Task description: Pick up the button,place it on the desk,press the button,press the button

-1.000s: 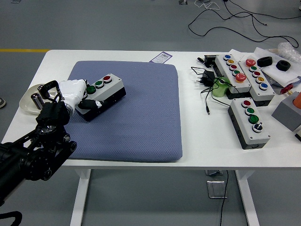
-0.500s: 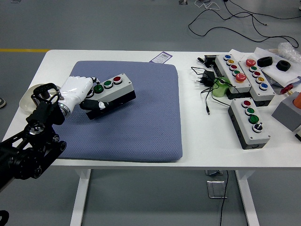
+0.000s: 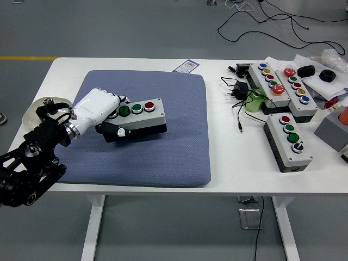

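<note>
A grey and black button box (image 3: 142, 115) with two green buttons and one red button is held over the blue-grey pad (image 3: 163, 147). My left hand (image 3: 106, 115), white with a black thumb, is shut on the box's left end; the thumb lies along its front side. The box is tilted slightly, its right end pointing toward the pad's middle. I cannot tell if it touches the pad. My right hand is not in view.
Three more button boxes (image 3: 288, 140) lie on the table's right side, with a black power adapter and cable (image 3: 239, 92) and a green object (image 3: 253, 102). A pale dish (image 3: 33, 114) sits at the left edge behind my arm. Grey box at far right.
My left hand has carried the button box to the right and a little toward the near edge, over the pad. The arm has swung further in over the table.
</note>
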